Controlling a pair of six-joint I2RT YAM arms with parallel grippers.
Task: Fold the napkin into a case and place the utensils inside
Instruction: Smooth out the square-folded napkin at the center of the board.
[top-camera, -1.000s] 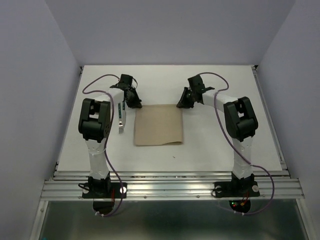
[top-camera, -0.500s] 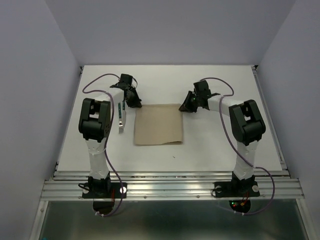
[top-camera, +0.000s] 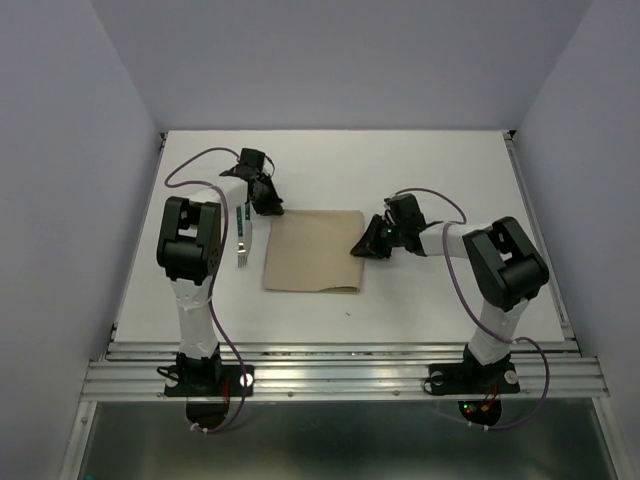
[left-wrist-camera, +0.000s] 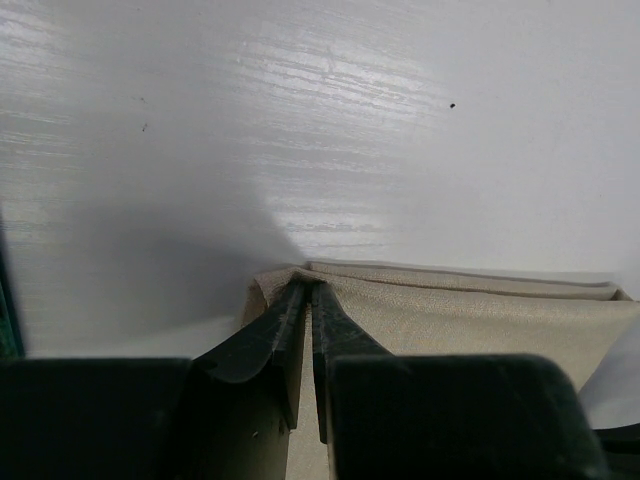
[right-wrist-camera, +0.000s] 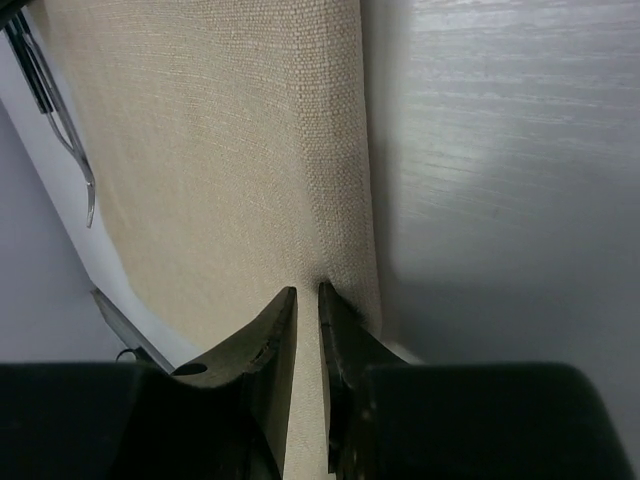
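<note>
Right gripper (right-wrist-camera: 307, 297) and left gripper (left-wrist-camera: 306, 292), nearly closed, are on the beige-tan cloth napkin (top-camera: 312, 252), the left pinching a corner and the right sliding along an edge; folding looks underway, next needing a coordinated fold-over.

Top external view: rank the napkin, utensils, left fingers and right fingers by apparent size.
1. napkin, by far the largest.
2. utensils: a slim bundle, but longer than either pair of fingers.
3. left fingers and right fingers: they look alike, so not ranked against each other.
</note>
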